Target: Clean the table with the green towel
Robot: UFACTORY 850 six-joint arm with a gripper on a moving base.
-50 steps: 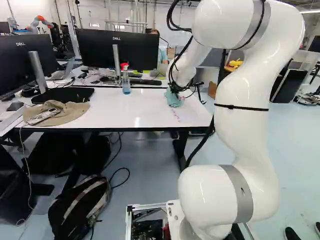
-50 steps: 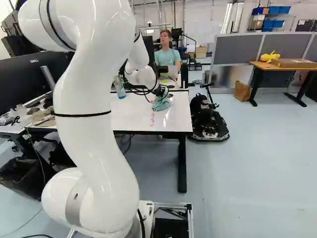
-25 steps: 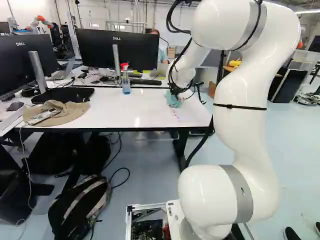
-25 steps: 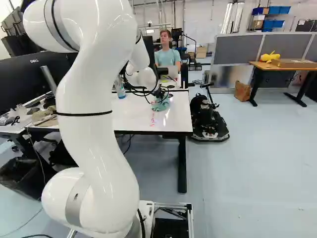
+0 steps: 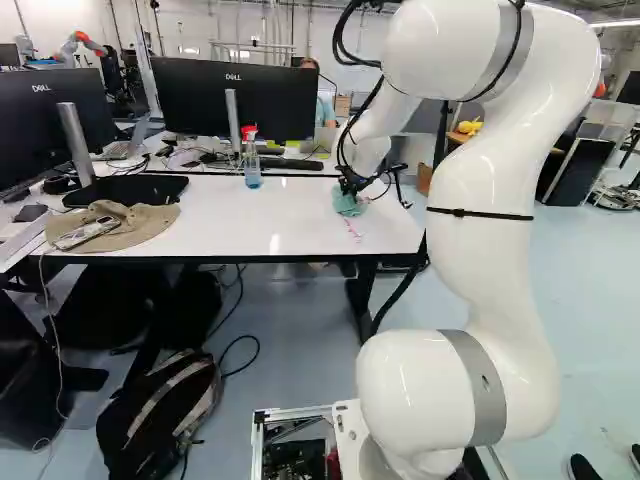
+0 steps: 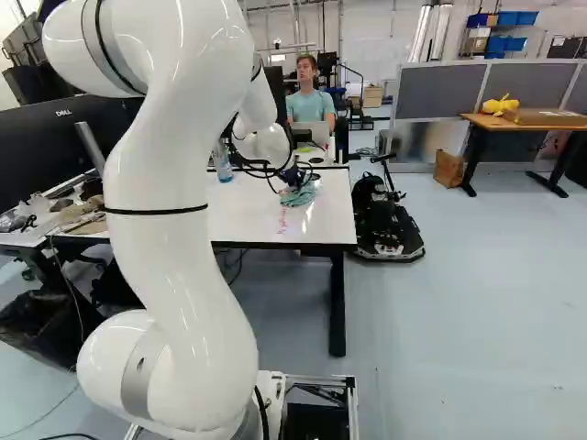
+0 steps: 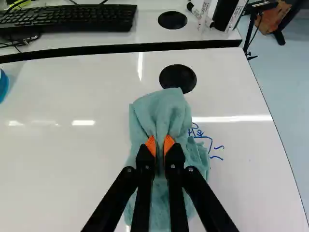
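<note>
item: green towel, one, bunched at its middle, skirts spread on the white table, near the end beyond which floor shows.

item: hand, one, black, orange pads; clamped on a fold of the towel, cloth pinched from both sides.

item: blue marks, a small group, handwritten, just beside the towel on the side of that end; some strokes reach its edge, and whether more lie under the cloth cannot be told.

item: red marks, a short column, on the table's base-facing side of the towel.

item: black disc, one, round, flat in the table, ahead of the hand, partly overlapped by cloth.

item: spray bottle, one, standing well apart from the towel, near the table's far edge.

step in hand, as judged: wiping, with writing yet to come off.

next move, as judged: keep the grip, press the cloth flat, sweep over the blue marks, then draw toward the base across the red; bare fingertips should not scrape the surface.
</note>
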